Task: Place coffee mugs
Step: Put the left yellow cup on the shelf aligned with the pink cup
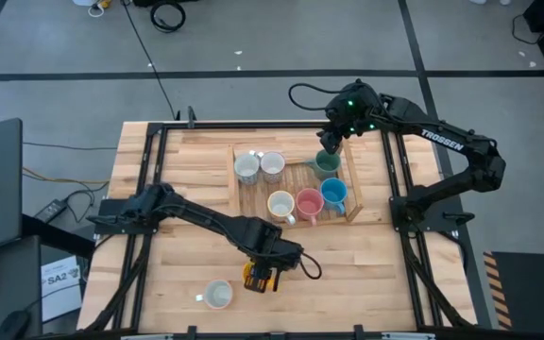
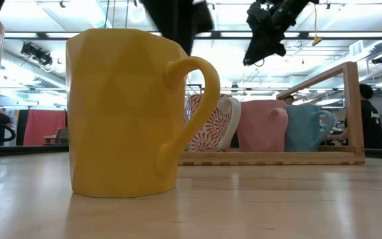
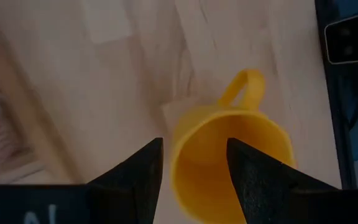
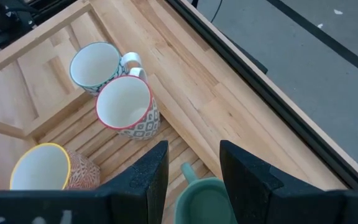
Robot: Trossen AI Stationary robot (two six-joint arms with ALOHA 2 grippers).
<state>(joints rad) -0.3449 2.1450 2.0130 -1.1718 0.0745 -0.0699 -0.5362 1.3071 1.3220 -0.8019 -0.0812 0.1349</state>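
We read TROSSEN on the right arm. Eight mugs: six in the tray, two outside. Our left gripper spreads above the yellow mug; right gripper spreads above the green mug.

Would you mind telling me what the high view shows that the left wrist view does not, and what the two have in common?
Only the high view shows the wooden tray holding six mugs, among them the pink mug, blue mug and dark green mug, with the right gripper open above the green one, plus a whitish mug alone at the table's front. Only the left wrist view shows the yellow mug tilted, its handle clear of the fingers. Both show the left gripper open above that mug on the table.
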